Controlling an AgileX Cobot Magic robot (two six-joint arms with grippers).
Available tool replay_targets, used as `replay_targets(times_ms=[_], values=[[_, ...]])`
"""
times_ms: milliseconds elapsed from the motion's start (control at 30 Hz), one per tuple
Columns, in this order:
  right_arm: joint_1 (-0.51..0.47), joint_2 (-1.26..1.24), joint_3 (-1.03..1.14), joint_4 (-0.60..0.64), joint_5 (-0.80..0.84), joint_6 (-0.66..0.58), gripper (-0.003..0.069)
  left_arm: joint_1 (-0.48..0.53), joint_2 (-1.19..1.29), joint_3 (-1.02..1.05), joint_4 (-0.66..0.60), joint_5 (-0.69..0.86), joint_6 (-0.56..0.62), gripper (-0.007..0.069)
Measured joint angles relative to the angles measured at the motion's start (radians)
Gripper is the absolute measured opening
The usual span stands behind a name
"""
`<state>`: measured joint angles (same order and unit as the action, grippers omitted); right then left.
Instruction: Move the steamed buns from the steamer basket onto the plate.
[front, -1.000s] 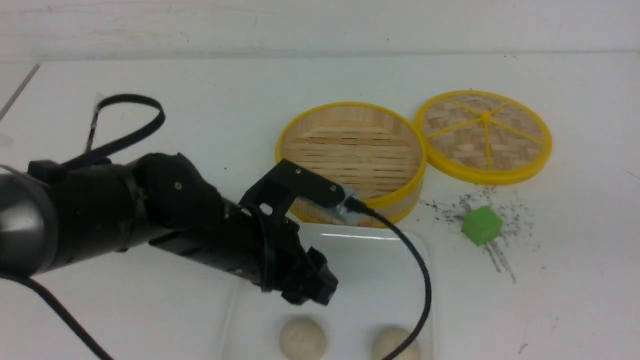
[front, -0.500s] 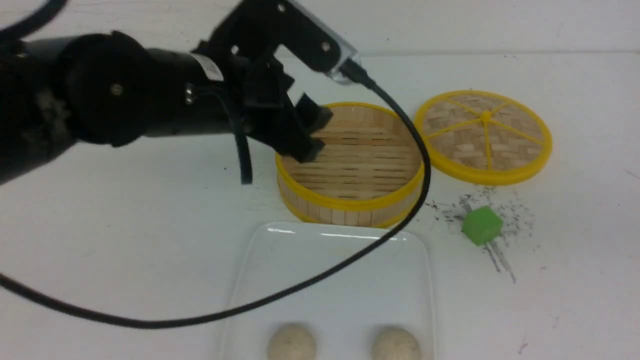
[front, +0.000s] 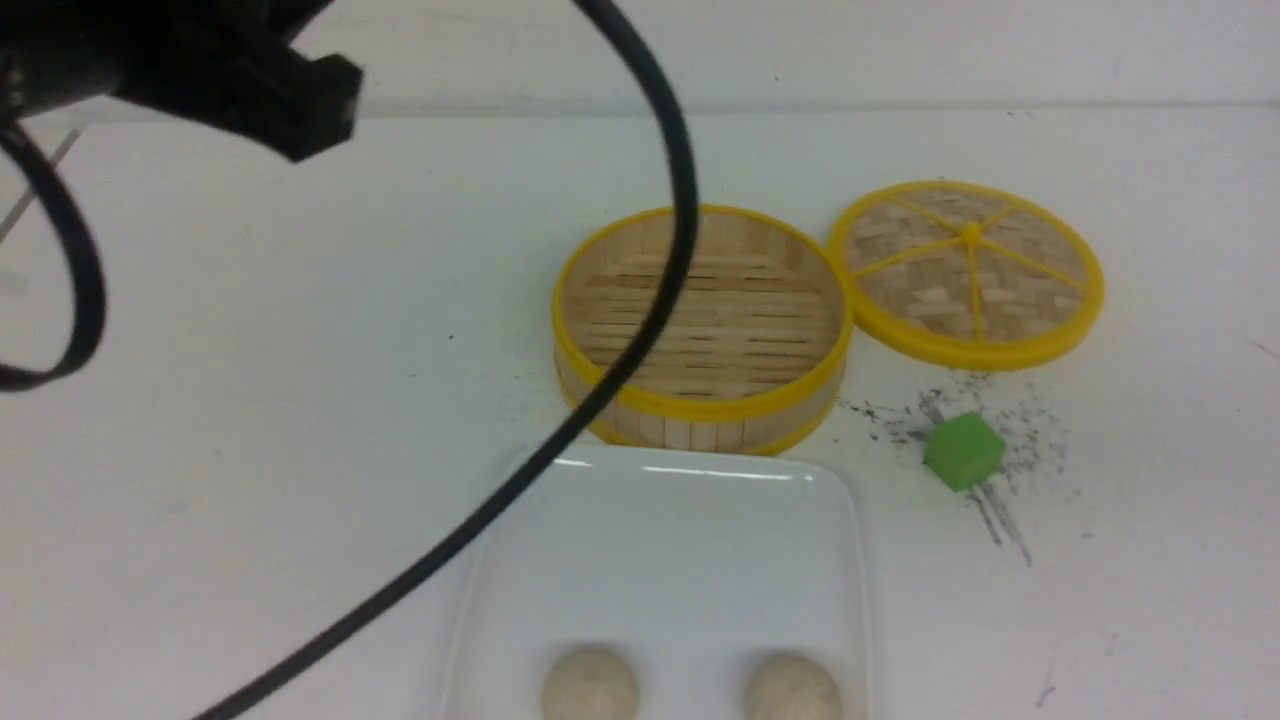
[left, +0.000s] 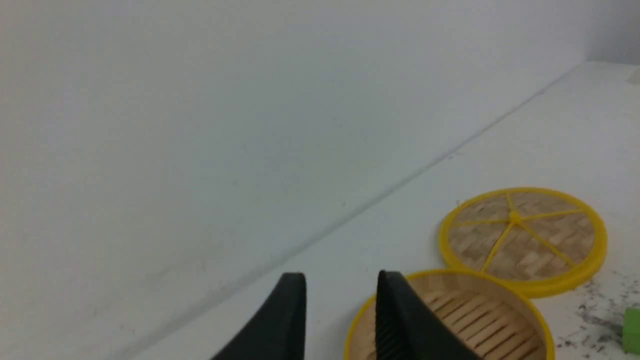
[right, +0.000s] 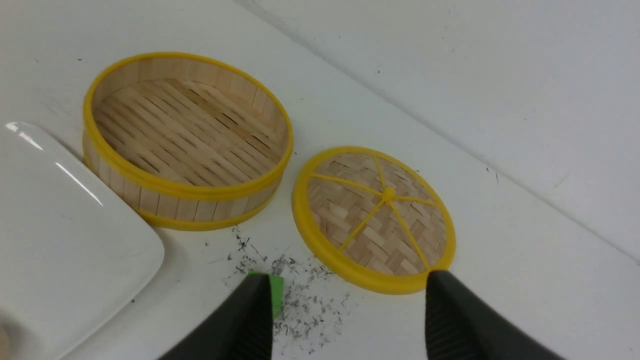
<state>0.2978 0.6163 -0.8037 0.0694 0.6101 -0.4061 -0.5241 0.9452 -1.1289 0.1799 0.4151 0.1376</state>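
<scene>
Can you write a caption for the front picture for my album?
Both buns sit on the plate; the basket behind it is empty, its lid alongside.

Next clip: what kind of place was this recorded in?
Probably a lab or test bench rather than a real kitchen: a plain white table against a blank white wall, holding a steamer basket, a green cube and dark scuff marks.
</scene>
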Motion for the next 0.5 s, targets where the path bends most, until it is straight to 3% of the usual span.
replay_targets(times_ms=[33,167,200,300,500], values=[[0.0,0.0,0.0,0.004,0.0,0.0,0.042,0.013,-0.005,0.0,0.025,0.022,-0.051,0.0228],[0.0,0.0,0.0,0.041,0.0,0.0,0.042,0.102,-0.05,0.032,0.384,0.286,-0.431,0.0229],[0.0,0.0,0.0,0.045,-0.001,0.0,0.042,0.107,-0.059,0.046,0.43,0.31,-0.471,0.023],[0.0,0.0,0.0,0.061,-0.014,0.0,0.042,0.111,-0.1,0.116,0.5,0.309,-0.556,0.0232],[0.0,0.0,0.0,0.073,-0.038,0.0,0.042,0.111,-0.134,0.277,0.457,0.167,-0.606,0.0232]])
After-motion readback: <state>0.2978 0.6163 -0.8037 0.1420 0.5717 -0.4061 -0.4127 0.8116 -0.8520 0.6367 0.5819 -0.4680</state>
